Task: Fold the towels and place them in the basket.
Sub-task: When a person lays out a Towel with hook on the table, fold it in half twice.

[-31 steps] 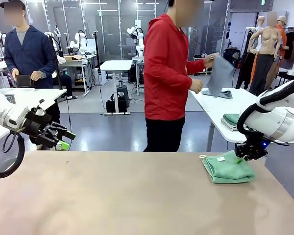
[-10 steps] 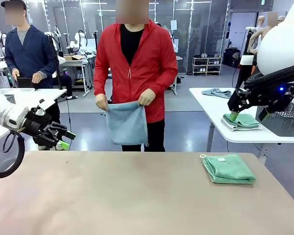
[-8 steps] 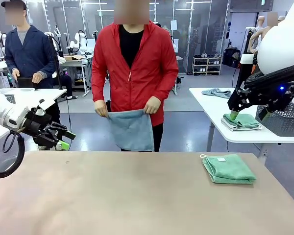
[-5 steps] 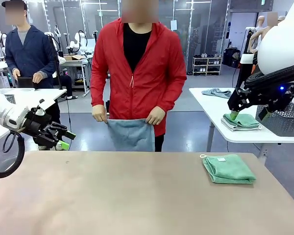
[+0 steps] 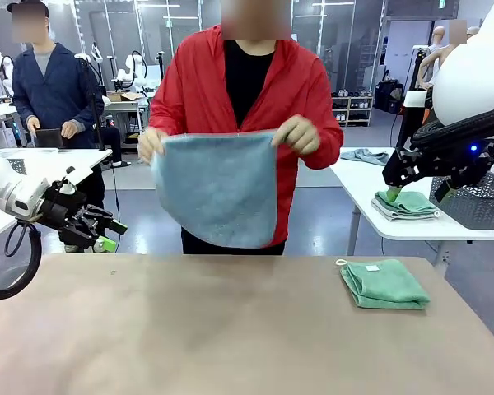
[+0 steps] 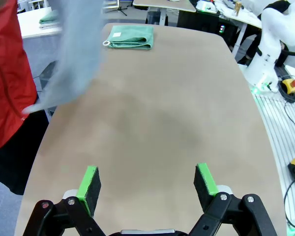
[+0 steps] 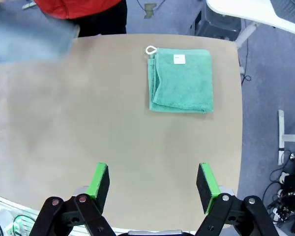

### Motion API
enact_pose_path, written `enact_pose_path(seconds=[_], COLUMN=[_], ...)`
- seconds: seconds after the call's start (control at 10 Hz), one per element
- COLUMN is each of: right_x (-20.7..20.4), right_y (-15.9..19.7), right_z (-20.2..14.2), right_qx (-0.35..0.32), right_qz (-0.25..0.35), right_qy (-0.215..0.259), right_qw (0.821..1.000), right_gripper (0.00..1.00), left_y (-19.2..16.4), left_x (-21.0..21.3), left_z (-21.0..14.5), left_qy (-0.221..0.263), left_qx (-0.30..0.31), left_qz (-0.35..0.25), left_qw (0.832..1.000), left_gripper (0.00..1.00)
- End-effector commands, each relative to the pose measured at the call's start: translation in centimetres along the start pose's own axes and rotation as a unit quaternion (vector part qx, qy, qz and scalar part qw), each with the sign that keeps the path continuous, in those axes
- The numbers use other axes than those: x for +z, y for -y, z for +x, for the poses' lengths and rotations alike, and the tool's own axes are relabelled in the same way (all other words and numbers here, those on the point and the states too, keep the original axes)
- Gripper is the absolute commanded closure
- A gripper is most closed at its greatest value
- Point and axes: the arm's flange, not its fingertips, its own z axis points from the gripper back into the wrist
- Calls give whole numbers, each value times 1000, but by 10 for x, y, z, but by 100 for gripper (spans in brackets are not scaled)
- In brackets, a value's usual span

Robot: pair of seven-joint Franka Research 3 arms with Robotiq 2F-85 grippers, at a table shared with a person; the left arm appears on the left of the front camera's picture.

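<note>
Now we see both our grippers wide open and empty: the left gripper and right gripper hang above the table. The folded mint green towel lies on its right side. A person's 2 hands hold the blue-grey towel spread at the far edge.

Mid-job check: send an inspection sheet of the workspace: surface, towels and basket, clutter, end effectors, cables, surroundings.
Surface: tan table, one towel on it.
Job's things: mint green towel folded at the table's right side; blue-grey towel held spread by the person; basket on the side table.
Clutter: nothing seen.
End effectors: left end effector open, empty; right end effector open, empty, above the table.
Cables: black cable loop hanging by the left arm.
Surroundings: folded towels stacked on the side table.
</note>
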Motion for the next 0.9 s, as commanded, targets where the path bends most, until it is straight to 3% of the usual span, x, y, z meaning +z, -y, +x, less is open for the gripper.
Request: enact_pose_path(seconds=[0.0, 0.8], right_x=[0, 0], right_y=[-5, -5], right_z=[-2, -2], right_qx=[-11, -11], right_qz=[0, 0], right_qy=[-1, -1], right_qw=[1000, 1000], right_gripper=[11, 11], left_y=[1, 1], left_x=[1, 1], left_z=[1, 1], left_qy=[3, 3], left_qx=[-2, -2], left_qz=[2, 2], left_qw=[1000, 1000], left_gripper=[4, 4])
